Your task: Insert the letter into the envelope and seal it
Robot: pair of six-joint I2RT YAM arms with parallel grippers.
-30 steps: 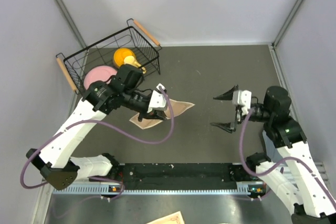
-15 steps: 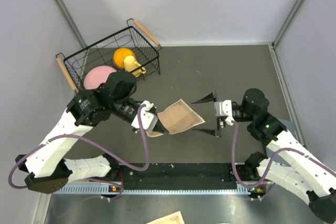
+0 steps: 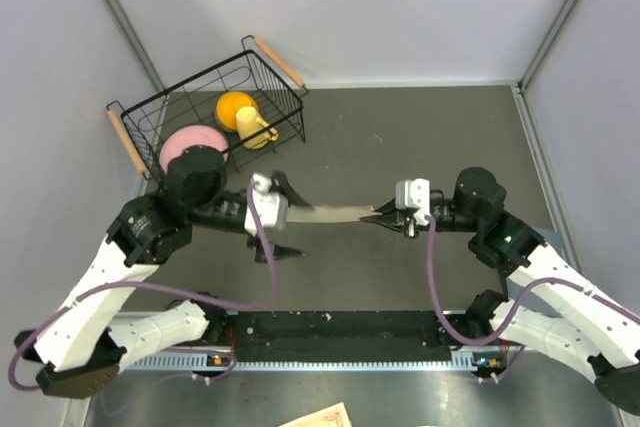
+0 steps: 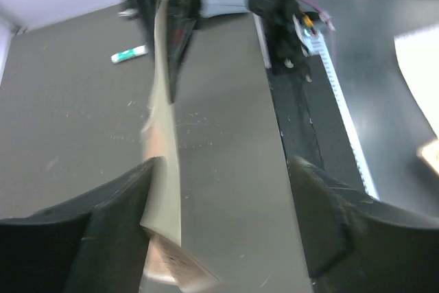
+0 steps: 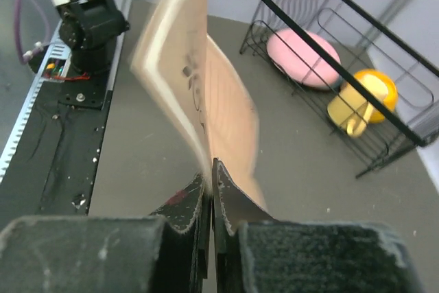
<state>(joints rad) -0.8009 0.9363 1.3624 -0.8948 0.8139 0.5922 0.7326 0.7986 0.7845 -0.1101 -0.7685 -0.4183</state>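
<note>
At the far left, a black wire basket with wooden handles sits on the dark grey tabletop. It holds a round pink plate and a yellow cup.

In front of the basket, the left end effector is open with its two black fingers spread wide. The near end of the letter, a thin, bent, pale cream-to-tan sheet, lies between them, close against one finger and well clear of the other.

The letter stretches across the middle between the two arms, lifted off the tabletop. It stands on edge, so from above it shows only as a thin pale strip. In the right wrist view it is blurred, with a paler face in front and a peach-tan face behind; whether that is one piece or two cannot be told.

The right end effector is closed, pinching the letter's other edge.

A small white-and-green glue stick lies on the tabletop beyond.
</note>
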